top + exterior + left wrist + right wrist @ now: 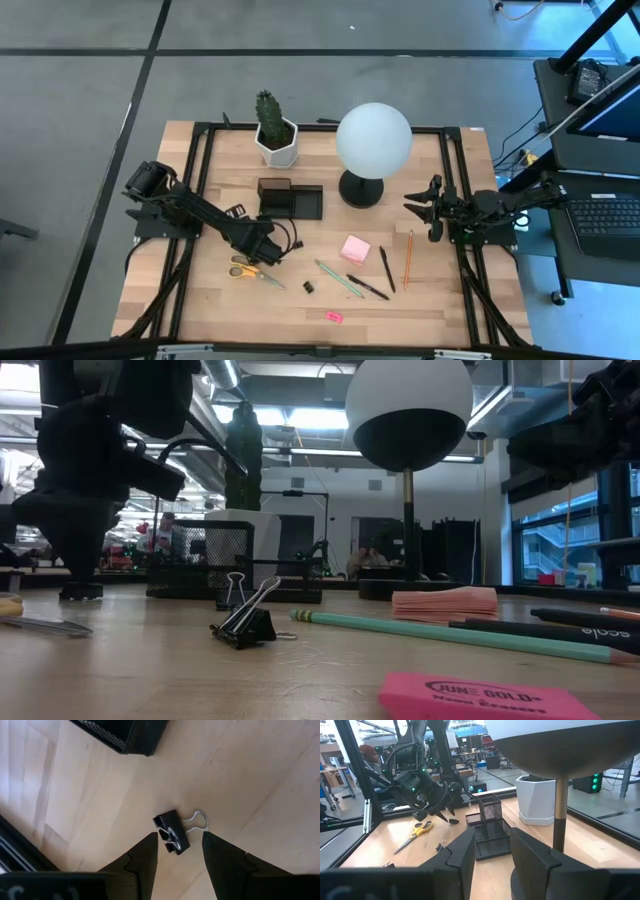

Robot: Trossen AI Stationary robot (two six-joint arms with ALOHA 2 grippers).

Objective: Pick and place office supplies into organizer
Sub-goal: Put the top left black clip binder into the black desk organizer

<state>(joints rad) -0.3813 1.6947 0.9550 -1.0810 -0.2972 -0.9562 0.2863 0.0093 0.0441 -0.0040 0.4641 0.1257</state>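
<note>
L gripper [179,851] lining up on binder clip [172,833].
Fingers apart, straddling clip on table, nothing held yet; clip sits near organizer [290,199], approx 7 o'clock of it. R gripper [428,210] waits by lamp [373,140] at 3 o'clock, fingers apart, empty.

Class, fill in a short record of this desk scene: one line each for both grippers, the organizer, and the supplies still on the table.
left gripper: open, over a binder clip on the table, not gripping it
right gripper: open, empty, waiting at the table's right edge
organizer: black mesh, beside the lamp
still on the table: scissors, sticky notes, green pencil, black pens, orange pencil, eraser
</note>
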